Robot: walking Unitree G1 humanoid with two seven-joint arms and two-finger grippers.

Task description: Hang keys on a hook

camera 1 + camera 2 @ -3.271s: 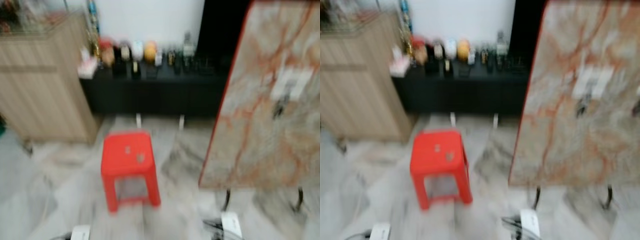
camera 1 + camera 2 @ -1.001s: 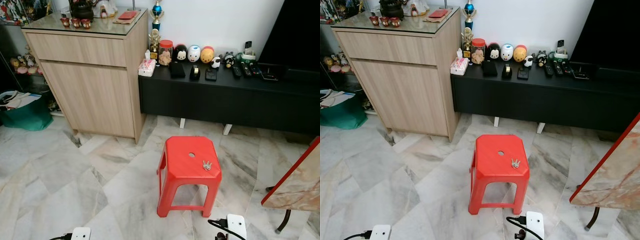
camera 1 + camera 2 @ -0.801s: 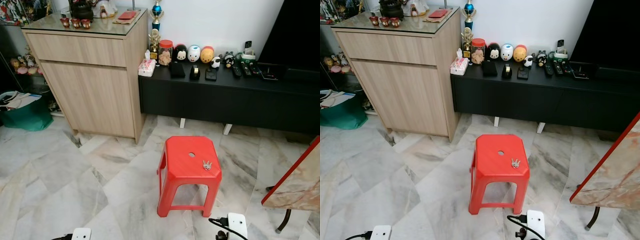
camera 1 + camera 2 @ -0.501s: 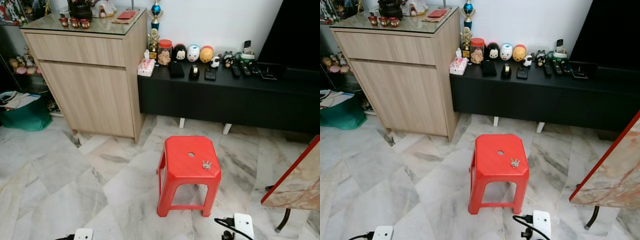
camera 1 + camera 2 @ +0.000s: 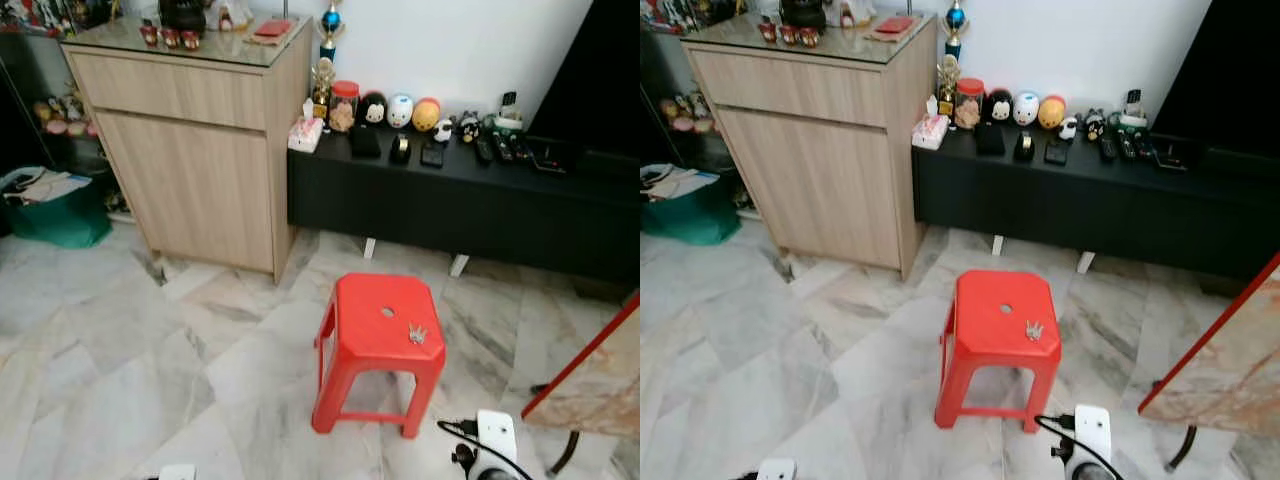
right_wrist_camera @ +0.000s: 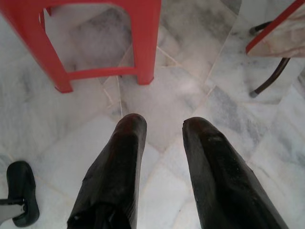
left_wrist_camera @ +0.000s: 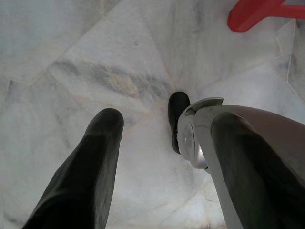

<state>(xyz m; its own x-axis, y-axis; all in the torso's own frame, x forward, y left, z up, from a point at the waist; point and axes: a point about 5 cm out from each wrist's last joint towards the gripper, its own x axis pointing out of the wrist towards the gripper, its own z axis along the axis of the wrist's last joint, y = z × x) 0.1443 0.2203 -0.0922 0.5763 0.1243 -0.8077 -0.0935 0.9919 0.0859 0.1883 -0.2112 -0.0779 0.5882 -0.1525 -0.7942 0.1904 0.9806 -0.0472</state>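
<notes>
- The keys lie on top of the red stool, toward its right edge, just below the centre of the head views.
- The stool stands on the marble floor, in front of a long black cabinet and to the right of a wooden cupboard.
- The left pincer hangs over bare floor, its two black fingers spread wide, holding and touching nothing.
- The right pincer hangs over the floor near the stool's legs, fingers parted with a clear gap, empty.
- A marble-patterned worktop edge shows at the lower right of the head views.
</notes>
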